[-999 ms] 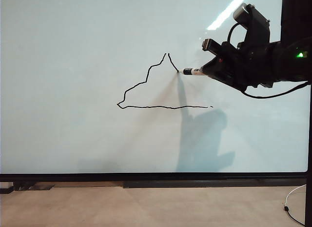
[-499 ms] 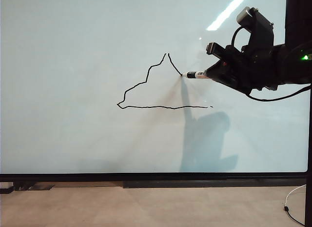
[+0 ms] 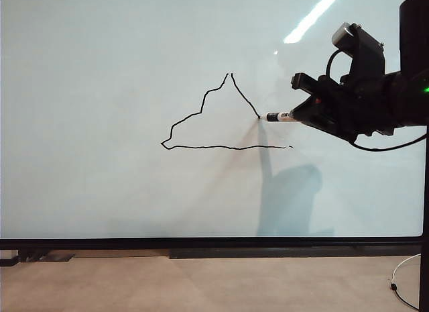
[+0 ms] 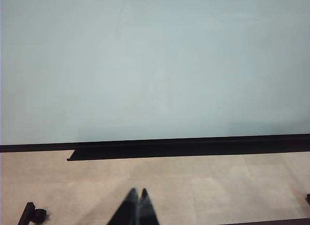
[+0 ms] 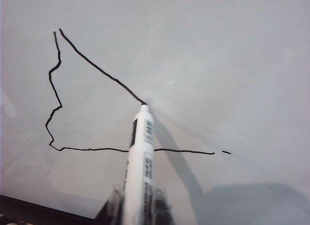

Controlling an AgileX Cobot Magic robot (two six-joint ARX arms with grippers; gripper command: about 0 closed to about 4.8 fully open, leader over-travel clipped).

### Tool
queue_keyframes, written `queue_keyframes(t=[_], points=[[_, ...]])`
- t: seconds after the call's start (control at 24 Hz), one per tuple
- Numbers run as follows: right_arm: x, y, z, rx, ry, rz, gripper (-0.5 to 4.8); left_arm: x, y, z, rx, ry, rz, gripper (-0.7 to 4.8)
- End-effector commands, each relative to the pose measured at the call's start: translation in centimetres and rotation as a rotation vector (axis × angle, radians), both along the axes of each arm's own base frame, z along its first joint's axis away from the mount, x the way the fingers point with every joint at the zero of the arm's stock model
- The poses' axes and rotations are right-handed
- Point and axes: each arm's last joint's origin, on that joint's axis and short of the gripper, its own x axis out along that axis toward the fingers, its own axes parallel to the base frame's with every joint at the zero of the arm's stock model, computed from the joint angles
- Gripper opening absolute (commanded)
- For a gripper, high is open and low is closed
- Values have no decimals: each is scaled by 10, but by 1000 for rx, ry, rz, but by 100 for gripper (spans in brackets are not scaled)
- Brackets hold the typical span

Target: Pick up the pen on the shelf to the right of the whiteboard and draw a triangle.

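Observation:
The whiteboard (image 3: pixel 100 191) fills most of the exterior view. My right gripper (image 3: pixel 298 117) reaches in from the right, shut on the white pen (image 3: pixel 279 117). The pen's black tip touches the board at the lower end of the triangle's right-hand stroke. The triangle (image 3: pixel 201 114) has a wobbly left side, a flat base and a right side that stops partway down. In the right wrist view the pen (image 5: pixel 140 157) stands between the fingers of the right gripper (image 5: pixel 138 205), tip on the black triangle line (image 5: pixel 97 67). My left gripper (image 4: pixel 138 192) hangs shut over the floor, holding nothing.
A black frame and ledge (image 3: pixel 214 243) run along the whiteboard's lower edge above the beige floor (image 3: pixel 201 285). A short stray dash (image 3: pixel 291 146) lies just past the base line's right end. A white cable (image 3: pixel 402 278) lies on the floor at the lower right.
My right gripper has moved down and to the right with the pen. The triangle's right side has grown longer along that path. The left arm has not moved.

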Motion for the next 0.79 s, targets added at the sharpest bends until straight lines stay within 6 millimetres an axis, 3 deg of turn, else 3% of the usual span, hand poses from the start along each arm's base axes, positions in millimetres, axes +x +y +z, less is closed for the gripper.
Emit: queue_keyframes(t=[0.04, 0.25, 0.79], points=[[4, -4, -6, 6, 11, -58, -3, 0, 0, 2, 1, -12, 0, -5], [6, -6, -18, 16, 23, -68, -3, 0, 0, 2, 1, -12, 0, -5], [-2, -22, -25, 12, 26, -117, -3, 0, 0, 2, 1, -12, 0, -5]])
